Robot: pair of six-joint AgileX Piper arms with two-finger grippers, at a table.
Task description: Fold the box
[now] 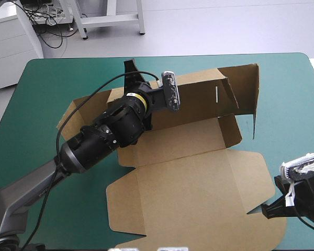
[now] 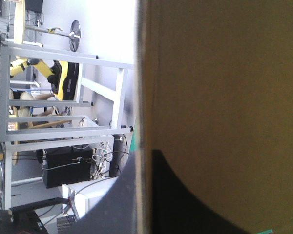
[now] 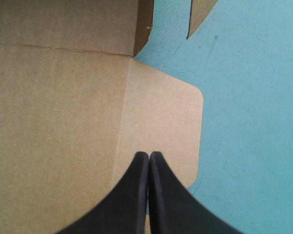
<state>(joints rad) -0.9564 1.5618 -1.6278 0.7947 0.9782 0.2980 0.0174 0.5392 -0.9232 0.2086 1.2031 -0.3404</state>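
The brown box (image 1: 188, 178) lies in the middle of the table with its lid panel flat toward the near edge. Its back wall (image 1: 199, 99) and a far right flap (image 1: 248, 89) stand raised. My left gripper (image 1: 131, 70) sits at the left part of the back wall's top edge. In the left wrist view the board's edge (image 2: 142, 73) runs between its black fingers (image 2: 185, 200), so my left gripper (image 2: 144, 195) is shut on it. My right gripper (image 1: 267, 210) is raised at the lid's near right corner. It is shut (image 3: 149, 161), its tip over the lid's rounded side flap (image 3: 161, 117).
Bare teal-green cover (image 1: 293, 120) lies to the right of the box, and more (image 1: 31, 104) to its left. The table's right edge runs close beside my right arm. A small left flap (image 1: 73, 112) of the box angles outward.
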